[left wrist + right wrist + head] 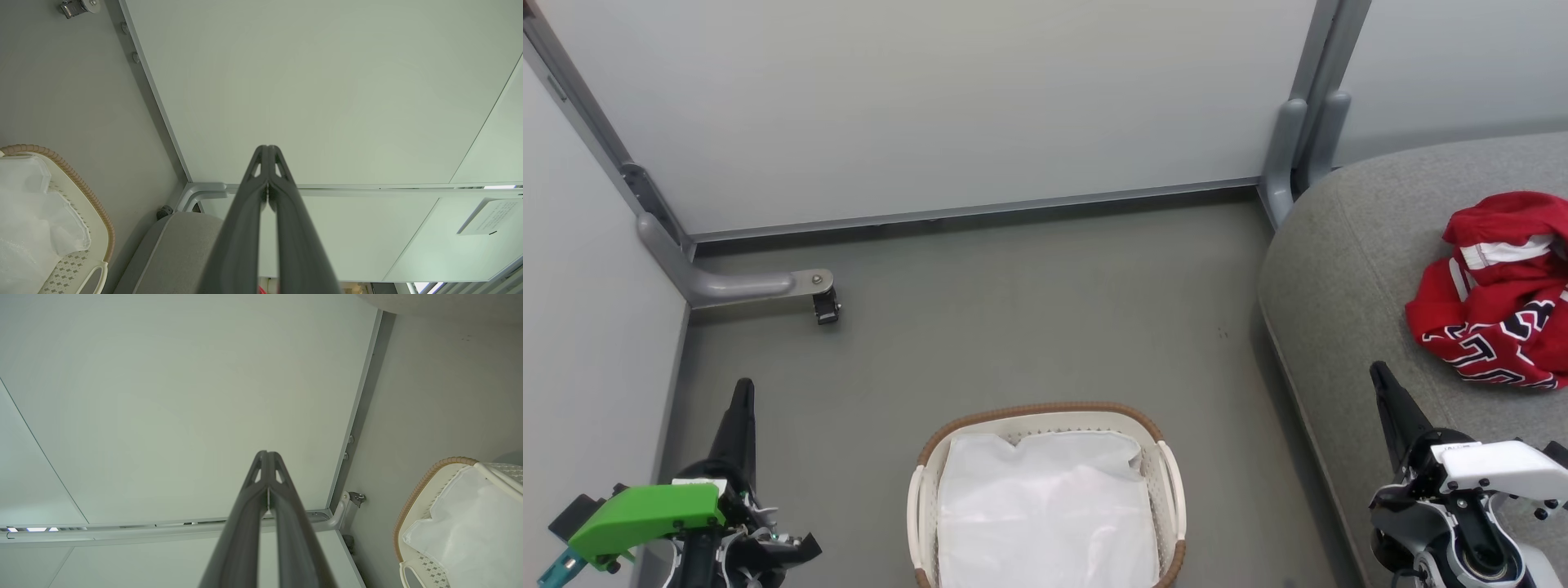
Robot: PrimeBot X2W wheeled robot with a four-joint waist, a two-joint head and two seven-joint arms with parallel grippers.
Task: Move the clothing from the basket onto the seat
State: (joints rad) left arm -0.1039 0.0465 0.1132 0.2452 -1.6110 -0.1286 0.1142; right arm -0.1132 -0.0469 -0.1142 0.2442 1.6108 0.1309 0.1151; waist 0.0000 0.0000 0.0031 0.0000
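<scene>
The red clothing (pixel 1499 294) lies crumpled on the grey seat (pixel 1347 269) at the right; the jersey's dark white-edged letters face up beneath red folds with white trim. The white basket (pixel 1168 474) with its brown woven rim stands on the floor at bottom centre, holding a flat white sheet (pixel 1045 506). My left gripper (pixel 742 392) is at the lower left, shut and holding nothing, well left of the basket (pixel 81 192). My right gripper (pixel 1379 374) is shut over the seat's left side, below the clothing. The wrist views show each gripper (pixel 267 148) (pixel 266 453) with its fingers pressed together.
Pale partition panels (pixel 931 106) wall the back and left, on grey metal frames. A caster foot (pixel 825 306) juts onto the grey floor (pixel 1029 318) at the back left. A grey post (pixel 1294 155) stands by the seat's far corner.
</scene>
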